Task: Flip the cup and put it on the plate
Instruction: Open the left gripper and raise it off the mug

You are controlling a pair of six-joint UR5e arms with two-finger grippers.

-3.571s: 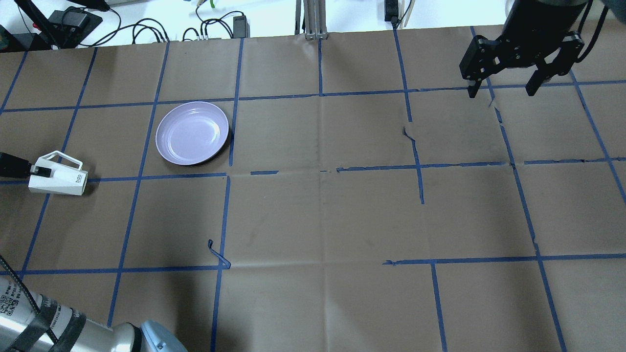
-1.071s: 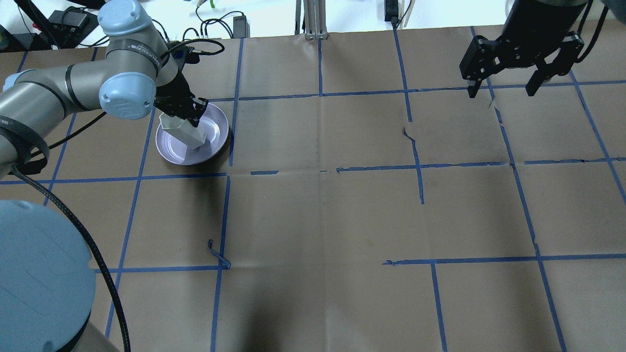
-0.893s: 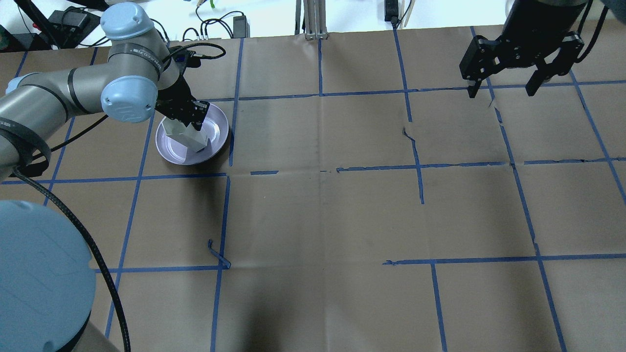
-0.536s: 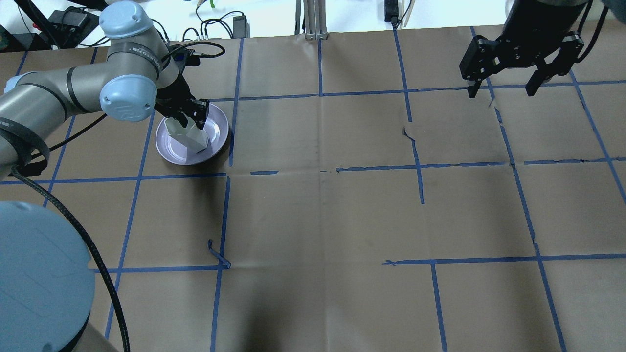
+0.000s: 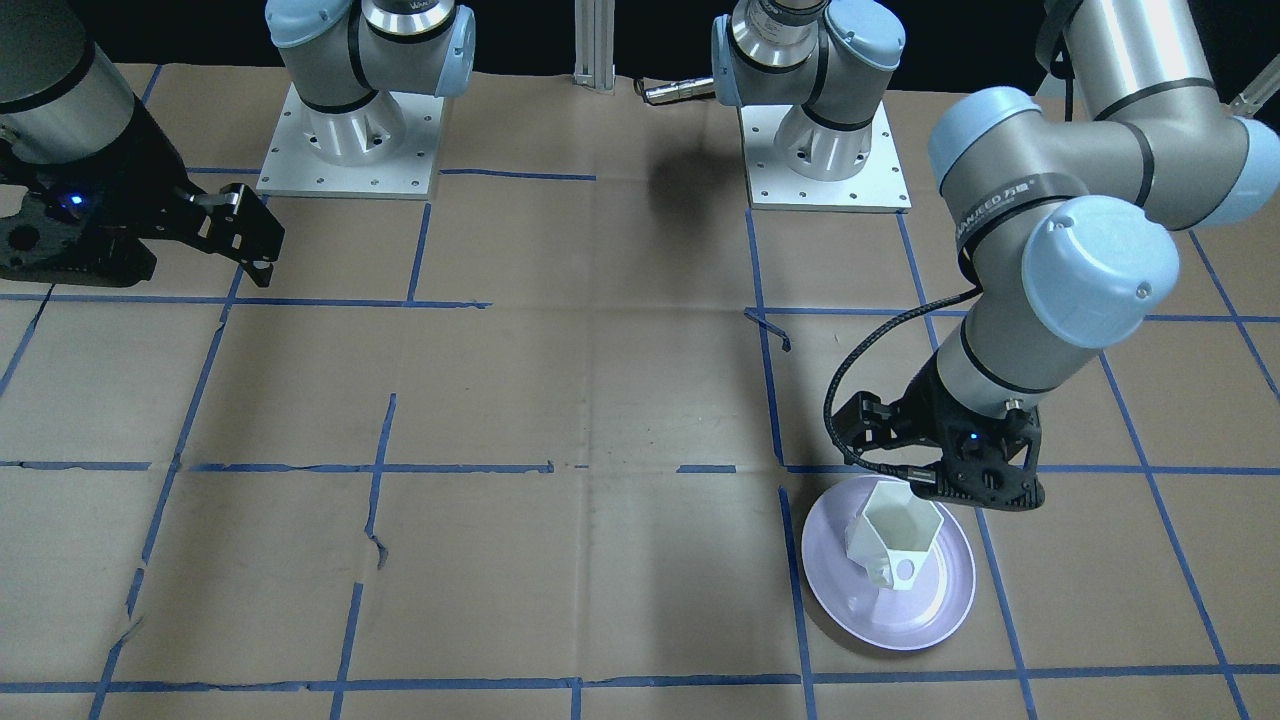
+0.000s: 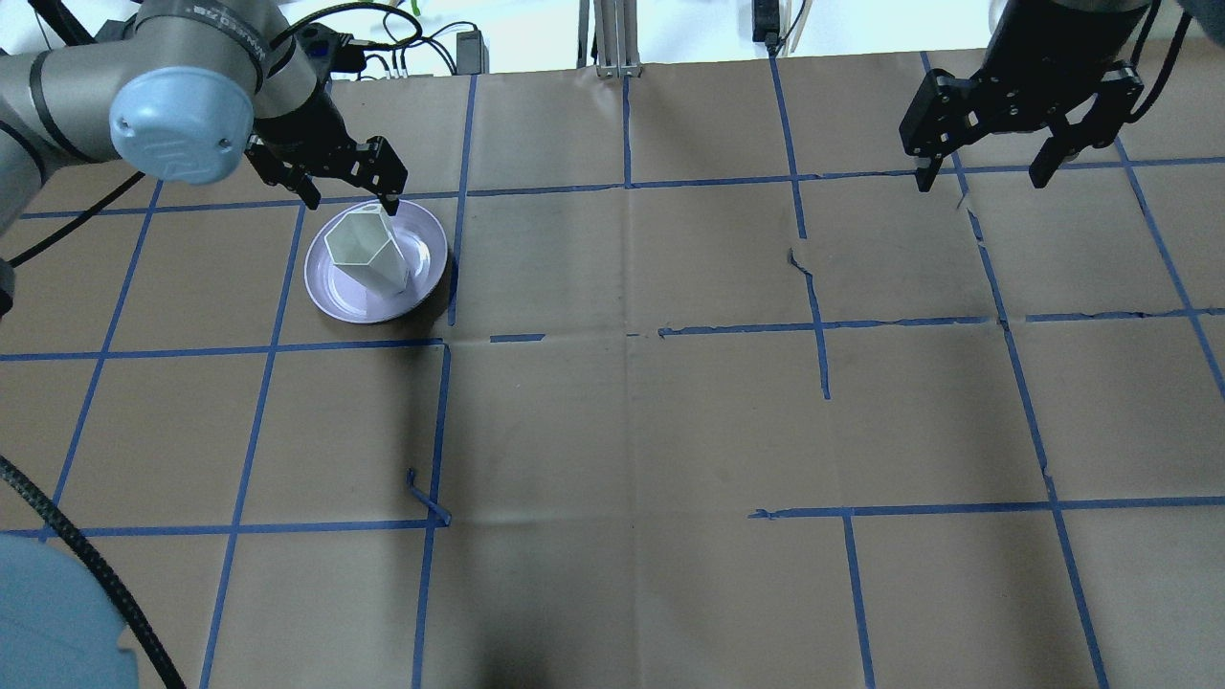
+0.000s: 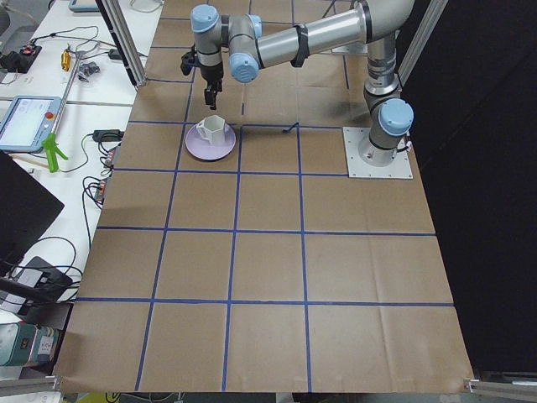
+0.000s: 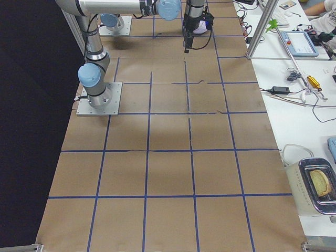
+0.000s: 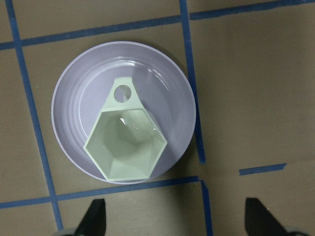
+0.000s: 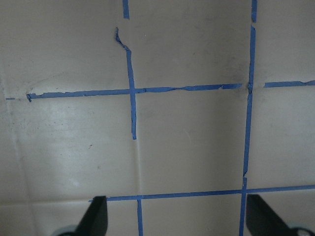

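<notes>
The white faceted cup [image 6: 364,247] stands upright on the lavender plate [image 6: 330,287], its hexagonal mouth facing up. It also shows in the front view [image 5: 893,533] and in the left wrist view [image 9: 128,147], its handle toward the plate's middle [image 9: 74,108]. My left gripper [image 6: 346,193] is open and empty, just above and behind the cup, not touching it. Its fingertips [image 9: 94,219] frame the bottom of the wrist view. My right gripper [image 6: 979,177] is open and empty, high over the far right of the table.
Brown paper with a blue tape grid covers the table [image 6: 632,421]. A loose curl of tape [image 6: 426,498] sticks up near the front left. Cables and power bricks [image 6: 421,48] lie past the far edge. The two arm bases [image 5: 350,130] are bolted at the robot's side.
My left gripper was shut on the cup while setting it on the plate. It has since opened, let go and lifted back. The cup stays upright on the plate. The right arm has not moved.
</notes>
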